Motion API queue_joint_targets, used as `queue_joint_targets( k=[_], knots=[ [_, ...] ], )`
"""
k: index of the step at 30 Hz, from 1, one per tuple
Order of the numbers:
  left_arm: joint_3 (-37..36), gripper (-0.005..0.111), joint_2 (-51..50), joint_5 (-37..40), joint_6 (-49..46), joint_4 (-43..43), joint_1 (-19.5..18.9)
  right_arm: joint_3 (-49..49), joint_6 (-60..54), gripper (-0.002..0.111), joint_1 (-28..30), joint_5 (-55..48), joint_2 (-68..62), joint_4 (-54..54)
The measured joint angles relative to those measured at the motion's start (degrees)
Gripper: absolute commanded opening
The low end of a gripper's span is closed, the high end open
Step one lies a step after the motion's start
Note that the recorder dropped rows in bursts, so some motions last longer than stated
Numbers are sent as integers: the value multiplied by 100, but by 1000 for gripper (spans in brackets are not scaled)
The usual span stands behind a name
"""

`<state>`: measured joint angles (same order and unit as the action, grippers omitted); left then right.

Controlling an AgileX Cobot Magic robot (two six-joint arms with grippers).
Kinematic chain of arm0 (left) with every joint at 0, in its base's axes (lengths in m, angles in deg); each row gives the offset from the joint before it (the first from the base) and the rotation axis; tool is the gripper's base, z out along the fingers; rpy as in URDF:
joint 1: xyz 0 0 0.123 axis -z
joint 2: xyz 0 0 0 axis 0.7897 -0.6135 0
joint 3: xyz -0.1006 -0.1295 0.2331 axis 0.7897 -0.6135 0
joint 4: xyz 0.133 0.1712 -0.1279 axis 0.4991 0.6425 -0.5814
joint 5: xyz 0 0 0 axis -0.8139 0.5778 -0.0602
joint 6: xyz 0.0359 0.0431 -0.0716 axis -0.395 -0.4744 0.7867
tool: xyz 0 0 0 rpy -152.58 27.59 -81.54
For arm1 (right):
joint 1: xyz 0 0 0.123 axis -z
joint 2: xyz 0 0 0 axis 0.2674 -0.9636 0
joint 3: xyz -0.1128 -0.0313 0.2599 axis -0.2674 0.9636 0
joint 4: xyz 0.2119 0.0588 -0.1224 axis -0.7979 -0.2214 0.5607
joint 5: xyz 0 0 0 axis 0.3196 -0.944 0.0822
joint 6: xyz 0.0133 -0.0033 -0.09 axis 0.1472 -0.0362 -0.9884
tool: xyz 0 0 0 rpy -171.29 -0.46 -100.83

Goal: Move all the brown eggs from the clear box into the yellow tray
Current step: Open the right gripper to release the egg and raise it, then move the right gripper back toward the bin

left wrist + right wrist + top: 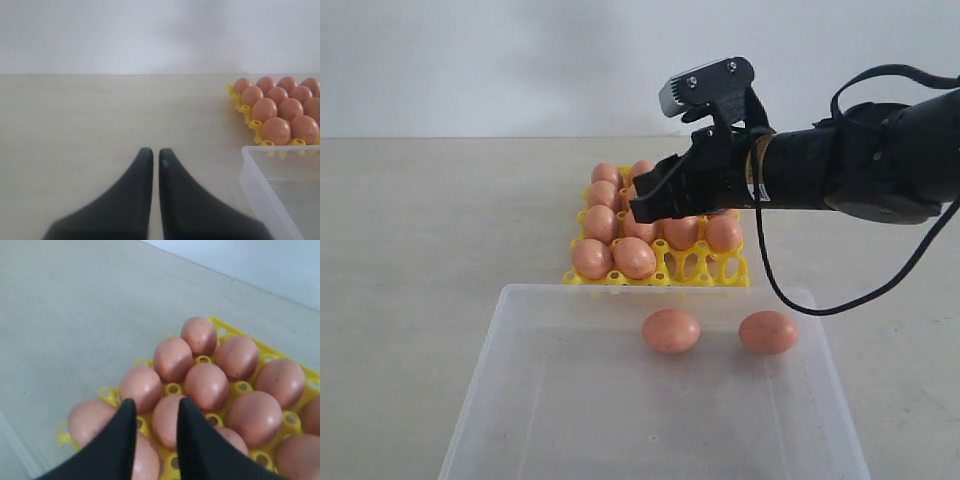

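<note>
1. Your right gripper [155, 405] hangs part-open over the yellow tray [732, 270], seemingly holding nothing.
2. Your left gripper [156, 155] is closed and empty.
3. Two brown eggs [671, 330] lie at the clear box's [520, 400] 12 and 2 o'clock; others sit in tray cups.

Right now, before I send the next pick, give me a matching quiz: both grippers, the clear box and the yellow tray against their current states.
1 left gripper
2 right gripper
3 clear box
4 yellow tray

A holds two brown eggs
B open, above eggs in the tray
C shut, over bare table
D two cups by the box empty

Pairs: 1-C, 2-B, 3-A, 4-D
</note>
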<state>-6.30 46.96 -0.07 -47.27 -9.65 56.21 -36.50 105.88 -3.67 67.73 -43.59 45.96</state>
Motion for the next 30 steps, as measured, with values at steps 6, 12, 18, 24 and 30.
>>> queue_joint_targets(
  k=[6, 12, 18, 24, 30],
  knots=[
    [0, 4, 0, 0, 0, 0, 0, 0, -9, 0, 0, -1069, 53, 24],
    [0, 4, 0, 0, 0, 0, 0, 0, -335, 0, -110, -1756, 217, 87],
    [0, 4, 0, 0, 0, 0, 0, 0, -2117, 0, -1468, -2870, 1664, 683],
    [0, 4, 0, 0, 0, 0, 0, 0, -1389, 0, -1275, -5141, 3113, 1328],
    [0, 4, 0, 0, 0, 0, 0, -97, 6313, 0, 468, -5450, 3369, 4427]
  ],
)
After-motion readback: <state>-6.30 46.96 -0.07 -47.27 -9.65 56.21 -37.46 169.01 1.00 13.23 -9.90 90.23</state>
